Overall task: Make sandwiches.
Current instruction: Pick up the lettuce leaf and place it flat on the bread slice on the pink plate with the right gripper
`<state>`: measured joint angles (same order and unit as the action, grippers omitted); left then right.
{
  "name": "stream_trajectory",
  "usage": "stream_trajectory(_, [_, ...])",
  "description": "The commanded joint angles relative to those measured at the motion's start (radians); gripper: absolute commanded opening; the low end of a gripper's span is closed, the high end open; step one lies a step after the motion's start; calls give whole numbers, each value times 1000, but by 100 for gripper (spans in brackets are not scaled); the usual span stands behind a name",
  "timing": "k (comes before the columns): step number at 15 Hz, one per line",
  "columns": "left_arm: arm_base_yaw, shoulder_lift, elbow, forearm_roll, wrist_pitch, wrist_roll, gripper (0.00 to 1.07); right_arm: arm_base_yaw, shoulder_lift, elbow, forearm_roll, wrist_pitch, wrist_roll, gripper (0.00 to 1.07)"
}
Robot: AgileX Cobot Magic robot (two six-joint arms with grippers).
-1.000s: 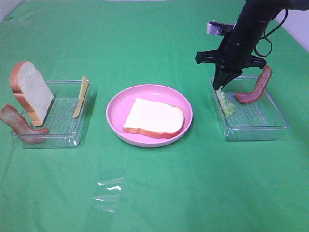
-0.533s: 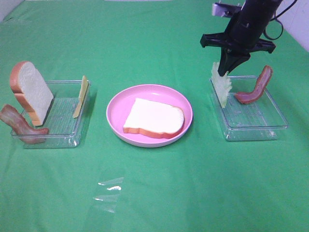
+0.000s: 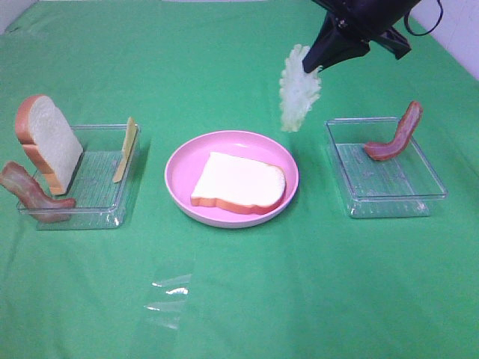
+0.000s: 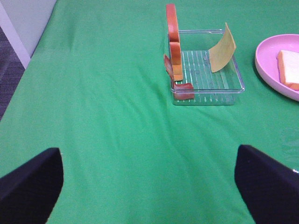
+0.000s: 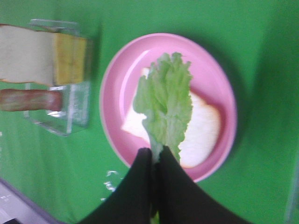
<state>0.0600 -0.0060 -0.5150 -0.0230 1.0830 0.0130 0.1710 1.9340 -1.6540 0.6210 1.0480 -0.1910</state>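
Observation:
One bread slice [image 3: 239,184] lies flat on the round pink plate [image 3: 182,161] in the middle. My right gripper [image 3: 313,61] is shut on a pale green lettuce leaf [image 3: 298,95], which hangs in the air above the gap between the plate and the right tray; the right wrist view shows the leaf [image 5: 164,100] over the plate [image 5: 216,84] and the gripper [image 5: 153,156]. A second bread slice [image 3: 49,143], a cheese slice [image 3: 125,149] and a bacon strip [image 3: 31,194] stand in the left tray [image 3: 96,192]. My left gripper [image 4: 149,182] is open, well short of that tray [image 4: 206,77].
The right clear tray [image 3: 389,176] holds one bacon strip [image 3: 395,137]. A scrap of clear plastic film [image 3: 168,298] lies on the green cloth in front of the plate. The table's left edge shows in the left wrist view [image 4: 25,46].
My right gripper has lifted the lettuce out of the right tray and carried it up and to the left, toward the plate. The left arm has not moved.

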Motion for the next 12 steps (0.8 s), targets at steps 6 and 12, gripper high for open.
stream_trajectory(6, [0, -11, -1, -4, -11, -3, 91, 130, 66, 146, 421, -68, -322, 0])
stream_trajectory(12, [0, -11, -1, -4, -11, -3, 91, 196, 220, 52, 430, -85, -310, 0])
